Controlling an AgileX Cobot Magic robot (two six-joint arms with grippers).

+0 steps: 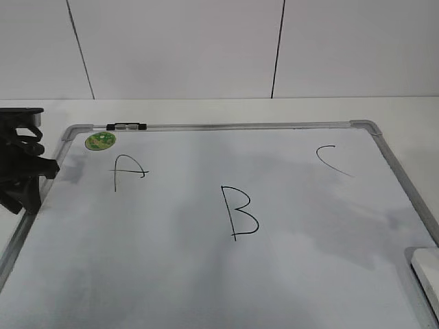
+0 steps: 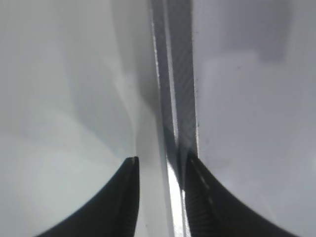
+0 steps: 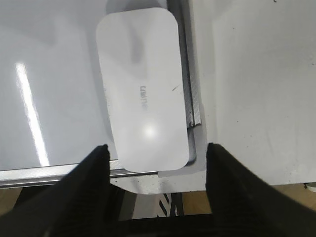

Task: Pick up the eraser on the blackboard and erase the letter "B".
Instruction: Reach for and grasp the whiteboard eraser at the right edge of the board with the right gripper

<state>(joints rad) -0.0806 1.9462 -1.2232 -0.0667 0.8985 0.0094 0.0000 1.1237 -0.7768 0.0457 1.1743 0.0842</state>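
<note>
Right wrist view: right tool (image 3: 157, 150), jaws apart, hovers over the eraser (image 3: 142, 89); next, descend and clamp, then wipe the letter "B" (image 1: 240, 212).

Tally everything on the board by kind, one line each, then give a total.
Handwritten letters: 3 (the A, the letter "B", the C)
Erasers: 1 (the eraser, at the board's corner by its frame)
Green round stickers: 1 (the sticker)
Black clips on the top frame: 1 (the clip)
Total: 6 things on the blackboard
</note>
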